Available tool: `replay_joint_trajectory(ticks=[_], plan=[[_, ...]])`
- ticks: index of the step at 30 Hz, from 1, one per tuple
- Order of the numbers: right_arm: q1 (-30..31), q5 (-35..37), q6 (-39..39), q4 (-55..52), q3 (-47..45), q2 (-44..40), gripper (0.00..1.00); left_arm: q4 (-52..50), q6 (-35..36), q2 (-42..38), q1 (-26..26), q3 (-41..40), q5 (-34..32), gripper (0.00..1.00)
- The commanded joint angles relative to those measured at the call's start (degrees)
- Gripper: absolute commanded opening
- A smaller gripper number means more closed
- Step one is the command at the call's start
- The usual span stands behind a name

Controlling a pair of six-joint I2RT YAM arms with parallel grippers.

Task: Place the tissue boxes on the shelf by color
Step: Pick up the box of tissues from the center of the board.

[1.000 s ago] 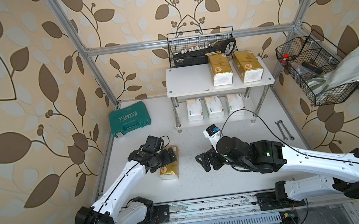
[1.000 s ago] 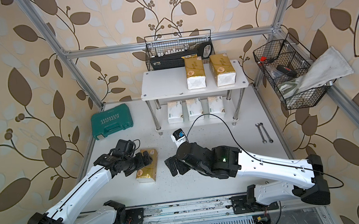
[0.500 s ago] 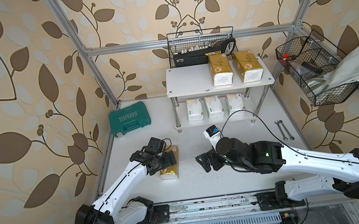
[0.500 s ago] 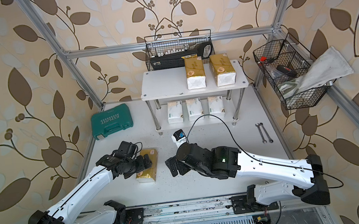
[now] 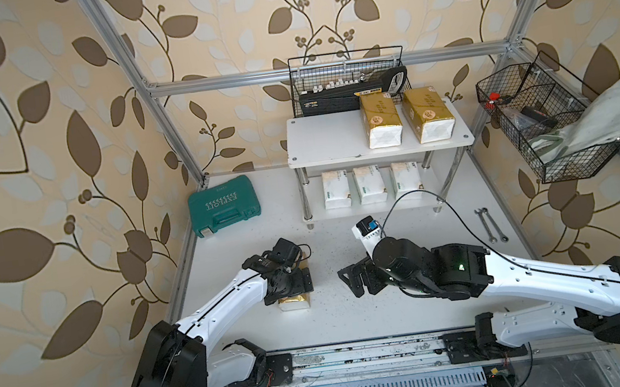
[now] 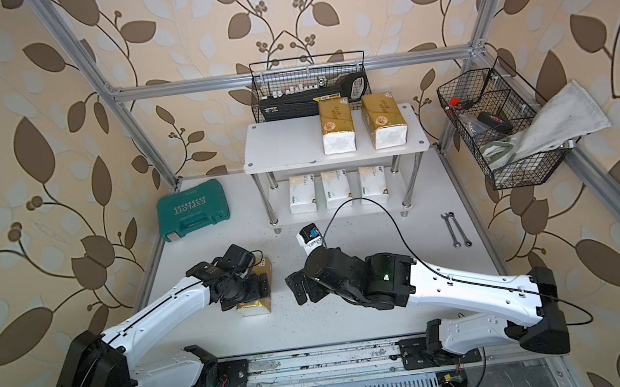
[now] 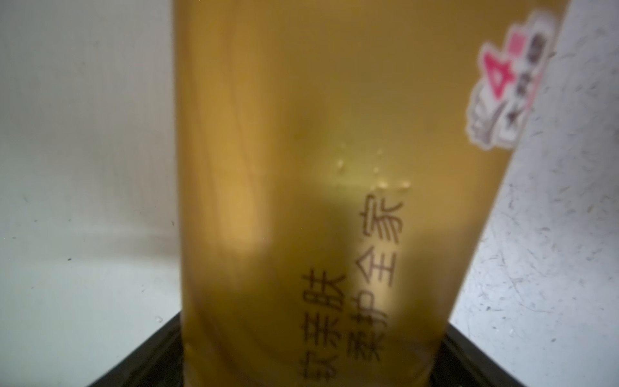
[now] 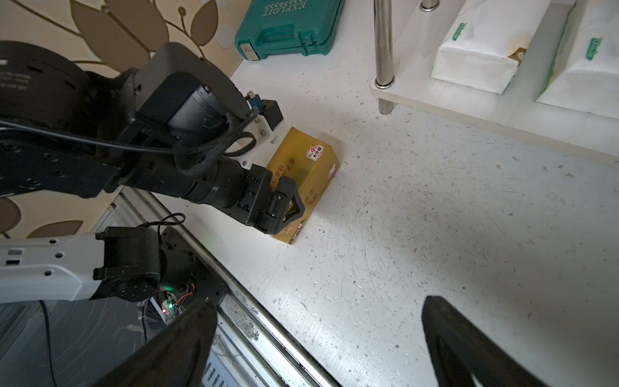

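The one shiny gold soft tissue pack with white ends (image 5: 294, 303) not yet stored lies flat on the white bench (image 5: 357, 318), well apart from the white two-tier shelf with chrome legs (image 5: 328, 141). The left end effector (image 5: 291, 284) sits low over it with its jaws released, one at each long side, so that closing would press the soft pack across its narrow width; I judge it is not grasped yet. The right end effector (image 5: 355, 278) hovers near, also released and empty. Two gold packs (image 5: 380, 122) rest on the upper board with a free place beside them, and three white packs with green print (image 5: 369, 186) fill the lower board, so each colour has its own board.
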Motion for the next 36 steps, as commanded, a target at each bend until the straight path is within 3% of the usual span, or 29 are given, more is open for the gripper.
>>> replay_joint_trajectory(ticks=[1,9,22,28,36], plan=[[0.1,1.8,0.5,-0.3,-0.8,0.2,0.99,-1.7,-2.1,1.4,-1.3,0.9,-3.0,0.99],[-0.2,2.0,0.5,-0.7,-0.9,-0.3,0.99,-0.4,-2.7,2.4,-2.4,0.3,-3.3,0.98],[-0.7,2.3,0.9,-1.0,-1.3,-0.9,0.99,-5.9,-3.1,1.8,-3.5,5.9,-4.6,0.74],[-1.7,2.4,0.9,-1.6,-1.7,-1.8,0.99,-14.7,-3.2,-3.6,-4.3,14.7,-7.1,0.73],[-4.9,1.6,1.4,-2.0,-3.1,-4.0,0.99,-24.2,0.0,-8.4,-4.3,33.0,-11.0,0.73]])
